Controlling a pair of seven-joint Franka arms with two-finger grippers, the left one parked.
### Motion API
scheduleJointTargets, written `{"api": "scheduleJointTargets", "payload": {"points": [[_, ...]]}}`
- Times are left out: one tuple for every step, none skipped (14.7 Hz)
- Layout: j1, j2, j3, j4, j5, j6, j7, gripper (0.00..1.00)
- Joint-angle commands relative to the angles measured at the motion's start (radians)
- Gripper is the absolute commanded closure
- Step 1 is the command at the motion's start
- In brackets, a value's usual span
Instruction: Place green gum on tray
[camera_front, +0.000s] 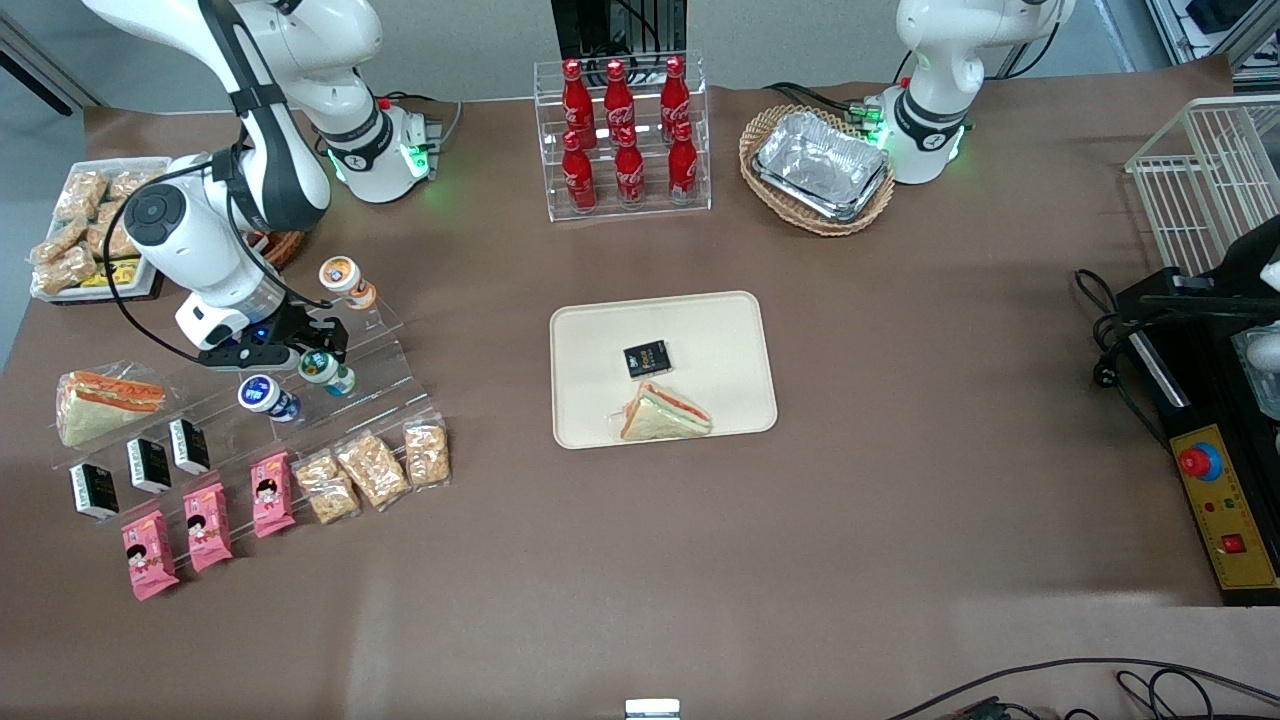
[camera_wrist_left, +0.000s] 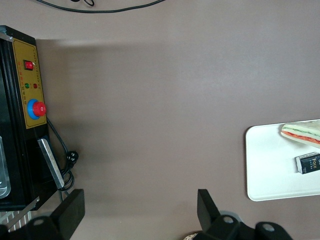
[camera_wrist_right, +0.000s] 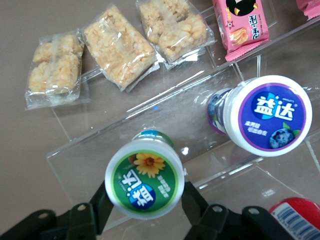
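Tool straddles green gum on the acrylic stand, fingers clamped on bottle — lift, carry to tray all left

Gripper straddling green gum, one black finger each side of bottle, right up against it. Bottle sits on clear acrylic step. Blue-labelled bottle just beside it on same step. Rice cracker packs farther out past the gum, pink snack pack past the blue one.
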Motion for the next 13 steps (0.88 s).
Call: {"api": "scheduleJointTargets", "payload": {"points": [[0.005, 0.015, -0.001, -0.002, 0.004, 0.016, 0.015, 0.37], [0.005, 0.016, -0.001, 0.005, 0.004, 0.012, 0.015, 0.37], [0.005, 0.015, -0.001, 0.014, 0.004, 0.010, 0.015, 0.37], [0.005, 0.015, -0.001, 0.032, 0.004, 0.001, 0.012, 0.37], [0.005, 0.016, -0.001, 0.057, 0.004, -0.034, 0.012, 0.37], [0.005, 0.016, -0.001, 0.087, 0.004, -0.081, 0.012, 0.37], [0.005, 0.015, -0.001, 0.115, 0.004, -0.123, 0.014, 0.36], [0.005, 0.015, -0.001, 0.135, 0.004, -0.152, 0.012, 0.36], [0.005, 0.015, -0.001, 0.143, 0.004, -0.163, 0.012, 0.36], [0.003, 0.012, -0.002, 0.144, 0.002, -0.165, 0.011, 0.37], [0.003, 0.008, -0.004, 0.146, 0.002, -0.168, 0.006, 0.37], [0.003, 0.007, -0.004, 0.159, 0.002, -0.189, 0.009, 0.36], [0.003, 0.007, -0.004, 0.185, 0.002, -0.230, 0.011, 0.25]]}}
